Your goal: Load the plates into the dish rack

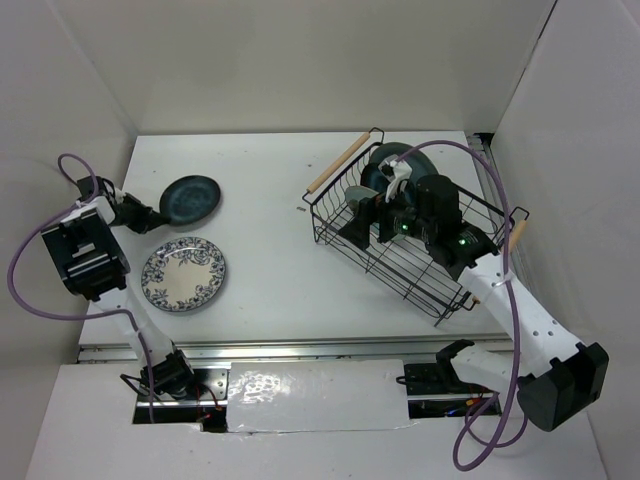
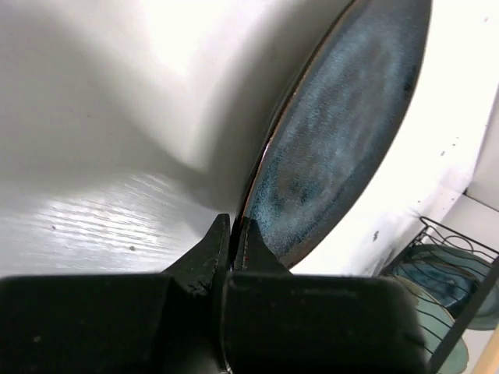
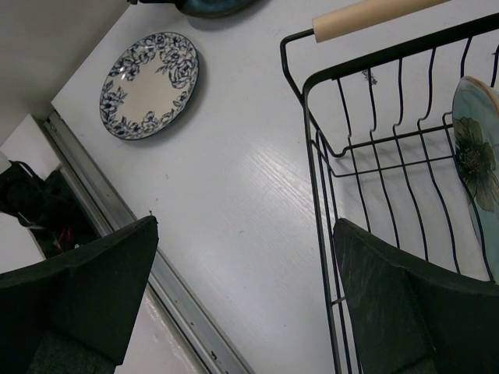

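My left gripper [image 1: 150, 216] is shut on the rim of the glossy dark navy plate [image 1: 191, 198] at the table's far left. The left wrist view shows both fingers [image 2: 210, 249] pinching the rim, with the plate [image 2: 343, 125] tilted above the table. The white plate with the blue floral pattern [image 1: 183, 273] lies flat in front of it, and shows in the right wrist view [image 3: 150, 84]. The black wire dish rack [image 1: 420, 270] stands at the right. A grey-teal plate [image 1: 412, 162] and the mint flower plate [image 3: 477, 164] stand in its far end. My right gripper [image 1: 370, 228] hangs open and empty over the rack's left wall [image 3: 327, 195].
The rack has a wooden handle [image 1: 337, 165] at its far-left side and another [image 1: 516, 235] at the right. White walls close in the table on three sides. A metal rail [image 1: 300, 348] runs along the front edge. The right arm's purple cable arches over the rack.
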Controlling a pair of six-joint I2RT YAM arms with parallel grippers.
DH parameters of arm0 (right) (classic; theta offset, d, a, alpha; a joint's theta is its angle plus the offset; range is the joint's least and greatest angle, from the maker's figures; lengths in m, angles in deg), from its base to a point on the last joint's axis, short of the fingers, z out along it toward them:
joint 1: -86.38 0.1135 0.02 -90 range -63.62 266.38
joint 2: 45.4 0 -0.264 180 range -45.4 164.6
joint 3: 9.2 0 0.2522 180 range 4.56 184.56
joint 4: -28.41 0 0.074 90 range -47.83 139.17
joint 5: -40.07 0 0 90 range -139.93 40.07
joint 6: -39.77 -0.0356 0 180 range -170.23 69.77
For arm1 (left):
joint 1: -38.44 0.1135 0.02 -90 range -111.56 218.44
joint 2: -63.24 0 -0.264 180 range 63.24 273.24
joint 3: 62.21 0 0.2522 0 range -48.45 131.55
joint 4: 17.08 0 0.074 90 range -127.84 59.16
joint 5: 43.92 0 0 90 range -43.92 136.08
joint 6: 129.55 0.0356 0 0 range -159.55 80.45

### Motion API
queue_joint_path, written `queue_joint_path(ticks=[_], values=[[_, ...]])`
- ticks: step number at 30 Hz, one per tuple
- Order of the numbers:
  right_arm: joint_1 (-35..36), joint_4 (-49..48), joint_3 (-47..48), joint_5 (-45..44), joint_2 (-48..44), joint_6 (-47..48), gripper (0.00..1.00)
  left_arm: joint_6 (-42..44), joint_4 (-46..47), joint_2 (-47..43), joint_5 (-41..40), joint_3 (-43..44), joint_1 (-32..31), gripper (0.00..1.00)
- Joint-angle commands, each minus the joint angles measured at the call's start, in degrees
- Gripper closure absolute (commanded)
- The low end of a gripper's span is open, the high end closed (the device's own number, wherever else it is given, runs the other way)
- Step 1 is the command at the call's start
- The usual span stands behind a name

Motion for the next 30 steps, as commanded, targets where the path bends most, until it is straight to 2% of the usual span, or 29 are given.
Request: queue_joint_path(ticks=[1,4,13,18,22,26,30], values=[[0.1,-0.2,2.5,1.4,0.9,-0.6,0.00,-1.3,0.1,-3.3,-1.1,-2.7,-0.2,1.00],[0.3,0.5,3.1,1.4,1.6,-0.3,0.00,-2.9,2.4,-7.6,-0.1,-6.7,-1.0,1.00],[0.2,1.2,2.3,0.8,-0.3,-0.4,0.00,-4.4,3.6,-18.1,1.4,-11.2,-3.0,1.00],[0.3,1.6,2.4,1.5,-0.2,-0.7,0.00,-2.1,2.0,-22.5,2.5,-11.5,-6.3,1.00],[0.4,1.6,2.2,1.3,-0.7,-0.6,0.00,0.2,2.2,-25.9,7.5,-12.7,-8.0,1.00],[0.5,1.9,2.1,1.3,-1.7,-0.7,0.00,4.3,-0.9,-26.3,12.2,-9.4,-9.7,1.00],[1.1,1.5,2.9,-0.5,-1.7,-3.0,0.00,6.4,-5.4,-28.1,13.6,-6.9,-12.3,1.00]])
